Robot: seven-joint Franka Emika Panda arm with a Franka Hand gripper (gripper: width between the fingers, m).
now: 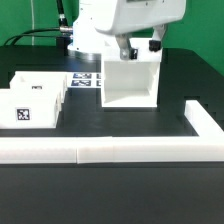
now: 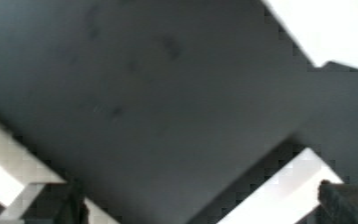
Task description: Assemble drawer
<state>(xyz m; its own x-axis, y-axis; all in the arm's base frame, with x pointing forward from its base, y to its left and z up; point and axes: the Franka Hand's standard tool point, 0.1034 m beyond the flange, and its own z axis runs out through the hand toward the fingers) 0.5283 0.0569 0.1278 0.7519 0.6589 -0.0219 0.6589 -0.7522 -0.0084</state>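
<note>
The drawer's tall white casing (image 1: 128, 84) stands at the middle of the black table with its open side toward the camera. Two shallow white trays (image 1: 33, 102) with square tags lie together at the exterior view's left. My gripper (image 1: 137, 50) hangs in front of the casing's upper part. In the wrist view its dark fingers (image 2: 343, 202) stand wide apart near the frame edge, and the gripper (image 2: 197, 206) is open. A slanted white edge of the casing (image 2: 274, 178) runs between them, close to one finger. I see nothing held.
The marker board (image 1: 85, 78) lies flat behind the trays, next to the casing. A long low white border wall (image 1: 110, 150) runs along the front and turns back at the exterior view's right (image 1: 205, 120).
</note>
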